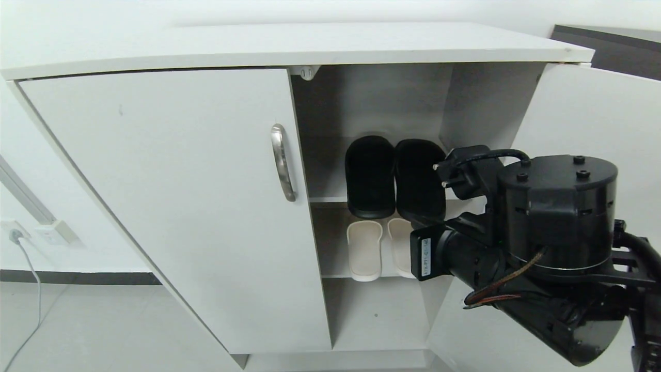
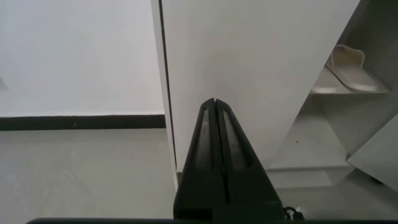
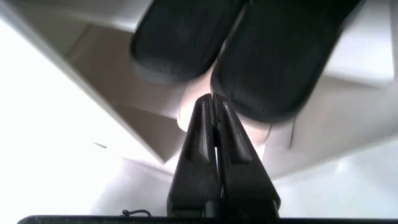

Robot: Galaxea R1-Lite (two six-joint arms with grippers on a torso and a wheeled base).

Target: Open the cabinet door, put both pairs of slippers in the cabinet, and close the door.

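slippers (image 1: 369,178) shelved; open door (image 1: 583,129) hangs off cabinet (image 1: 310,46) right edge, just right of right gripper (image 3: 214,98), the nearer arm; jaws pressed together, left gripper (image 2: 214,102) likewise

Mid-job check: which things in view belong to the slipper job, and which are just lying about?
Job:
cabinet
open right door
black slippers, upper shelf
white slippers, shelf below
right gripper, shut, near the black pair

Just there:
closed left door
wall socket
cable
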